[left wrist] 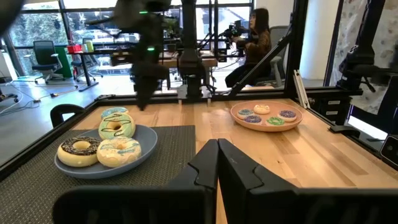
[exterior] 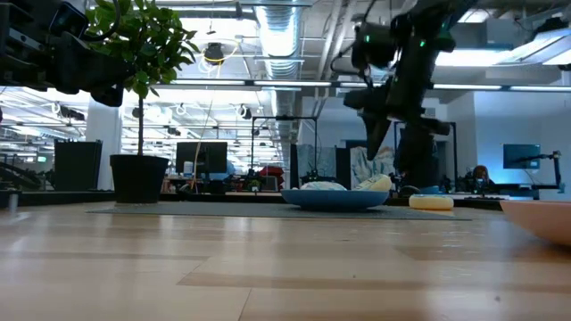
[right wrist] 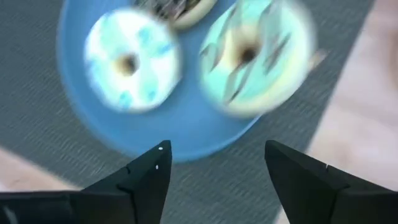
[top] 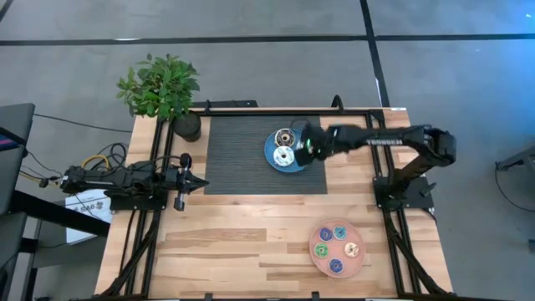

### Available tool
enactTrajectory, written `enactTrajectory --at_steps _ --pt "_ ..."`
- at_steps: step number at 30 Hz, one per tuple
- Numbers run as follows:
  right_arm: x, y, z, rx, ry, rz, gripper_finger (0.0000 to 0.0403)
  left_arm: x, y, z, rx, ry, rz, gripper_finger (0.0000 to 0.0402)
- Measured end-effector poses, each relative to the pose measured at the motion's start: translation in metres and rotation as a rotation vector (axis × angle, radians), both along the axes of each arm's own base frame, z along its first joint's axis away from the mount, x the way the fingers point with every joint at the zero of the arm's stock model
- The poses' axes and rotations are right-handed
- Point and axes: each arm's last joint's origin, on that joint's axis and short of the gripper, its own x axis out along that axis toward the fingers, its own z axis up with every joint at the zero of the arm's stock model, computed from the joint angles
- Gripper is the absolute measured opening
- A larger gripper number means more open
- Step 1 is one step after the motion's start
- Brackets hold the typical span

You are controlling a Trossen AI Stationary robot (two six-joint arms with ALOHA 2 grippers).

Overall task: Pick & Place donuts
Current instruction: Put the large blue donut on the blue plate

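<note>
A blue plate [top: 273,160] on the dark mat carries larger donuts: a dark brown one [left wrist: 78,149], a white-blue one [left wrist: 119,151] and a green-turquoise one [left wrist: 116,127]. A turquoise donut [left wrist: 114,112] shows just beyond them; whether it lies on the plate or the mat I cannot tell. Several small donuts [top: 336,248] lie on the pink plate [top: 359,263]. My right gripper [right wrist: 217,168] hovers open above the blue plate's right edge, fingers pointing down, touching nothing. My left gripper [left wrist: 217,162] waits shut at the mat's left edge.
A potted plant [top: 163,92] stands at the mat's far left corner. The dark mat [top: 238,155] covers the table's far middle. Bare wood lies between the mat and the pink plate near the table's right near corner. A person [left wrist: 255,37] sits beyond the table.
</note>
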Motion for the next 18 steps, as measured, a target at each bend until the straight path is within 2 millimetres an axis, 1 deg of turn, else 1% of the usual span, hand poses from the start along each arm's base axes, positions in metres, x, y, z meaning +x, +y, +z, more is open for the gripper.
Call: enactTrajectory --at_steps 5,9,14,18 --pt "-0.022 -0.053 0.000 -0.036 0.027 -0.014 0.0249 0.000 0.000 0.000 0.000 0.000 0.000 0.0000" --pt "-0.044 -0.087 0.000 -0.061 0.052 -0.067 0.0249 0.000 0.000 0.000 0.000 0.000 0.000 0.0000" --pt "-0.069 -0.116 0.000 -0.082 0.080 -0.107 0.0249 0.000 0.000 0.000 0.000 0.000 -0.001 0.0000" --pt "-0.087 -0.132 -0.001 -0.090 0.099 -0.141 0.0249 0.000 0.000 0.000 0.000 0.000 0.000 0.0000"
